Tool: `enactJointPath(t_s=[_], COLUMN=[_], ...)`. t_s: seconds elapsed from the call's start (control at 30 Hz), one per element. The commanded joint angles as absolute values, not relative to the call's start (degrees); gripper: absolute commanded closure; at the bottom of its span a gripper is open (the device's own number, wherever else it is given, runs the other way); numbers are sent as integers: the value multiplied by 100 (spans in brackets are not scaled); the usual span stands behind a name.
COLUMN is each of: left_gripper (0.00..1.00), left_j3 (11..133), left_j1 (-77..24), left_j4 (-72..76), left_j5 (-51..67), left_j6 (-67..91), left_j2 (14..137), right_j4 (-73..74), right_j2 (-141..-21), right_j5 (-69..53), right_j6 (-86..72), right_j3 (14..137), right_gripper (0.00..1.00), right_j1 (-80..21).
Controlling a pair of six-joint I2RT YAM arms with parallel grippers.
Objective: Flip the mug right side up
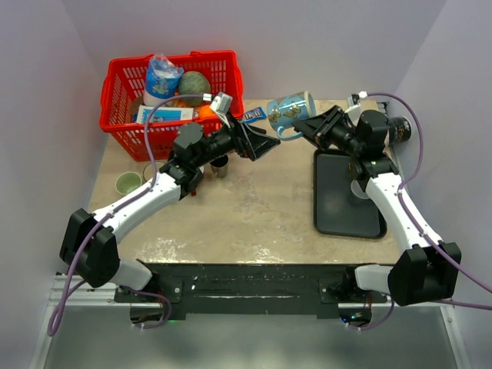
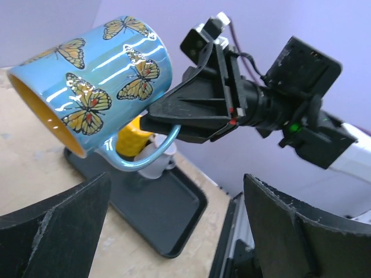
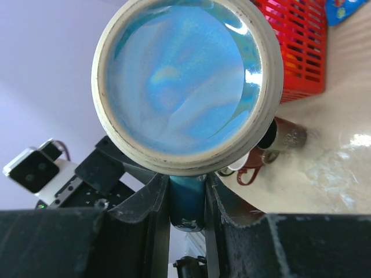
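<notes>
The mug [image 1: 290, 110] is light blue with orange butterflies and a yellow inside. It hangs in the air over the table's back edge, tipped on its side. In the left wrist view the mug [image 2: 93, 81] has its mouth turned down to the left. My right gripper [image 1: 305, 124] is shut on the mug's handle [image 3: 186, 197], and the mug's pale base [image 3: 185, 81] fills the right wrist view. My left gripper [image 1: 265, 144] is open and empty, just left of the mug and facing it, with wide-set fingers [image 2: 58, 231].
A red basket [image 1: 123, 84] of groceries stands at the back left. A black tray [image 1: 346, 204] lies on the right with a yellow thing [image 2: 132, 139] and a white cup on its far end. A steel cup [image 1: 220, 165] and a green cup [image 1: 127, 182] sit under the left arm.
</notes>
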State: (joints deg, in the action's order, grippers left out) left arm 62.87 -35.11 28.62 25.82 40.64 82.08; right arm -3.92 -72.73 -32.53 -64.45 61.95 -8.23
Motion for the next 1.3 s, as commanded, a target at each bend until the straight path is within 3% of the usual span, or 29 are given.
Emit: enactJointPath(t_s=[0.0, 0.77, 0.87, 1.17, 1.27], left_gripper=[1, 2, 10, 56, 67], left_j3=[6424, 6618, 6636, 6627, 6627], left_j1=[-3489, -3472, -3472, -3472, -3472], left_j4=[3481, 5308, 5650, 5985, 6090], left_j5=[2672, 3103, 3059, 3094, 3076], left_j6=[4930, 6933, 7417, 8024, 8138], left_j2=[8384, 9158, 9263, 9343, 9360], right_j4=[-1933, -3383, -3568, -3630, -3604], right_j2=[-7137, -6741, -6689, -6627, -6609], right_j5=[-3603, -4184, -4157, -4131, -4140], right_j6=[-6846, -7145, -7181, -7084, -7032], right_j3=[6609, 6047, 5924, 5792, 5731], right_gripper=[100, 100, 100, 100, 100], right_j1=[-861, -1072, -1116, -1213, -1248])
